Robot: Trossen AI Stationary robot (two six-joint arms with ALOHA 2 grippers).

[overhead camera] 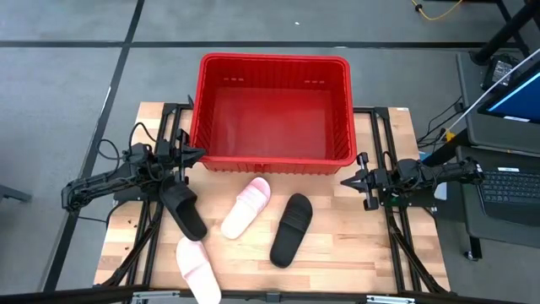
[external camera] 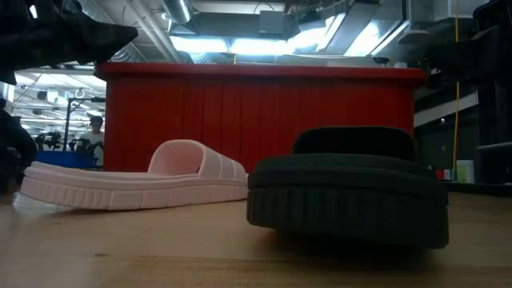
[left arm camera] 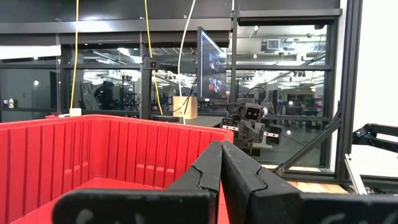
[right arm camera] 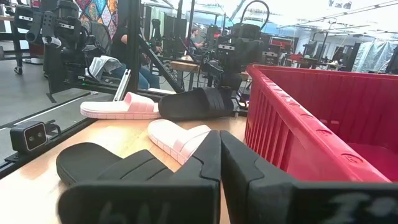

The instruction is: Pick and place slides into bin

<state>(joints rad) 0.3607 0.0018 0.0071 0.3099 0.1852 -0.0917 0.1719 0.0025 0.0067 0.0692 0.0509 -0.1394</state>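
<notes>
Several slides lie sole-down on the wooden table in front of the red bin (overhead camera: 274, 110): a black one (overhead camera: 184, 211) at the left, a pink one (overhead camera: 246, 207) in the middle, a black one (overhead camera: 292, 228) right of it, and a pink one (overhead camera: 198, 270) at the near edge. The bin holds nothing. My left gripper (overhead camera: 201, 154) hangs shut at the bin's near left corner. My right gripper (overhead camera: 344, 181) hangs shut at the bin's near right corner. Neither touches anything.
The table's metal frame rails (overhead camera: 384, 160) run along both sides under the arms. A laptop (overhead camera: 515, 181) and cables lie off the table at the right. Bare wood (overhead camera: 363, 245) shows at the near right.
</notes>
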